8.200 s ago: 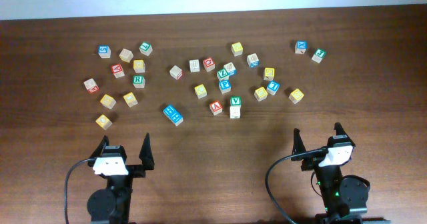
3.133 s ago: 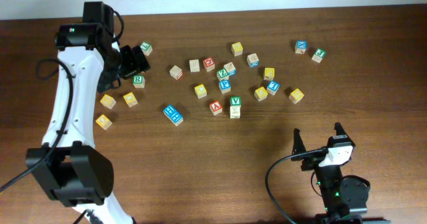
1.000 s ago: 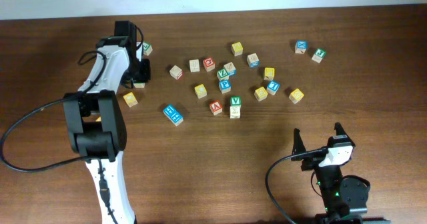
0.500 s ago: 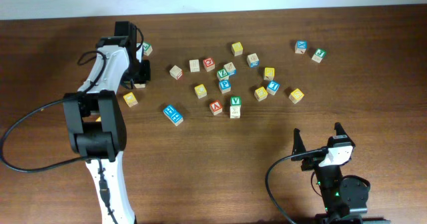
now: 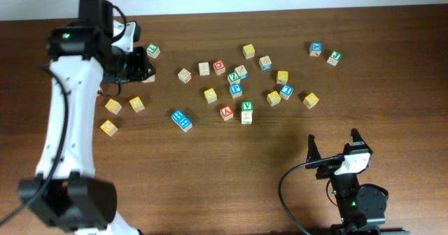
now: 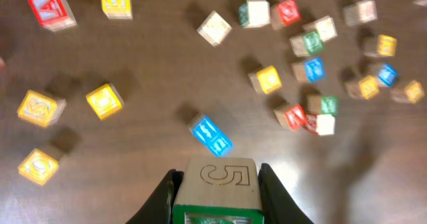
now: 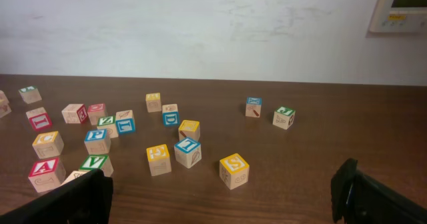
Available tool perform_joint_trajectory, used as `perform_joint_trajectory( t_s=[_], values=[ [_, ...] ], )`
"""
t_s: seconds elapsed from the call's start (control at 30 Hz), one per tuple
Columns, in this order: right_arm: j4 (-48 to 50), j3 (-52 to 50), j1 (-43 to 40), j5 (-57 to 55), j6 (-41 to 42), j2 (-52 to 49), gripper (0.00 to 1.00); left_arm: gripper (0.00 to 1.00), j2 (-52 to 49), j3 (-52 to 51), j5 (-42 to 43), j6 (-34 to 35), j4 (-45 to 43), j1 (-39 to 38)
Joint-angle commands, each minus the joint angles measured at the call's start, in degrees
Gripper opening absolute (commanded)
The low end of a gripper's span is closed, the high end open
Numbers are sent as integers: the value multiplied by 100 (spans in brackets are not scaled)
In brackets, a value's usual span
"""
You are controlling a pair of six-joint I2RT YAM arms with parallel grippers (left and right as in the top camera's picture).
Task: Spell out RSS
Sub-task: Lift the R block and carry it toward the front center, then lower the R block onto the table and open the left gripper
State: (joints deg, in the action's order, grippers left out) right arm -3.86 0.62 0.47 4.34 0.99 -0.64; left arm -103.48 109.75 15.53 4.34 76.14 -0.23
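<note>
My left gripper is shut on a wooden cube and holds it up off the table at the far left. The cube shows a green face towards the wrist and an engraved 5 on its side, and its letter is hidden; this is the R cube. One yellow S cube stands alone towards the right of the scatter. Other yellow cubes lie among the letters, too small to read. My right gripper rests open at the near right edge, nothing between its fingers.
A green V cube sits by a pale cube and a red A cube. A blue double cube lies mid-table. Three yellow cubes lie just right of the left arm. Bare wood lies between the cubes and the arm bases.
My left gripper was down at the table on the green cube; now the arm has risen with the cube in its fingers. The right arm has not moved.
</note>
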Motion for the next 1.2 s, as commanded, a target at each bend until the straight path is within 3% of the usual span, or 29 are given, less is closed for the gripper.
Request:
perform_joint_trajectory(
  t_s=[0.0,0.23,0.37,0.53,0.67,0.8,0.93,1.1,1.17],
  values=[
    [-37,-31,26,-7,-35,44,98,10,358,57,275,120,581,-55],
    [-37,-31,26,-7,-35,44,98,8,387,50,269,114,2000,-979],
    [-37,-31,26,-7,-35,44,98,4,535,50,275,118,2061,-1550],
    [-37,-31,26,-7,-35,44,98,6,1491,-111,321,162,2061,-1823],
    [-37,-31,26,-7,-35,44,98,6,2345,-1014,258,855,2024,-2057],
    [-37,-31,26,-7,-35,44,98,5,2573,-2522,-256,1751,1119,-2326],
    [-37,-31,26,-7,-35,44,98,7,2544,-4225,-704,2546,-664,-2577],
    [-37,-31,26,-7,-35,44,98,6,2363,-5661,-1088,3405,-2601,-2824],
    [-37,-31,26,-7,-35,44,98,6,2208,-5980,-1150,3418,-3303,-2959]
  ],
)
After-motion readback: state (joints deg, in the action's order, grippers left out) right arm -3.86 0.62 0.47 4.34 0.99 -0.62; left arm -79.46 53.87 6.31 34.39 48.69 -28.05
